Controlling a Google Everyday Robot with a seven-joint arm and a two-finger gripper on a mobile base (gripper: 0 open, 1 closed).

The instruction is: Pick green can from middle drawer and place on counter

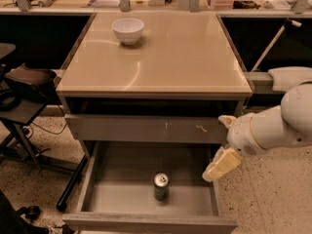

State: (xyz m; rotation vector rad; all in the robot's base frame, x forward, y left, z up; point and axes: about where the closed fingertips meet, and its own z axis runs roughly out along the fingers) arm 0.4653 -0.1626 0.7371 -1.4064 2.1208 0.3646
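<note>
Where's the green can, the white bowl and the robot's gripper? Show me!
green can [161, 189]: camera view, its green side.
white bowl [127, 31]: camera view, its outer wall.
gripper [216, 169]: camera view, its pale tip, by the right wall of the middle drawer [117, 199].

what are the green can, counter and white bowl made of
Green can: probably thin metal, dark green paint, bare silver top. Counter: glossy beige slab, perhaps laminate; it shows rounded reflections. White bowl: smooth, ceramic or plastic, unclear. The gripper hangs above the right edge of the middle drawer, right of the can.
</note>
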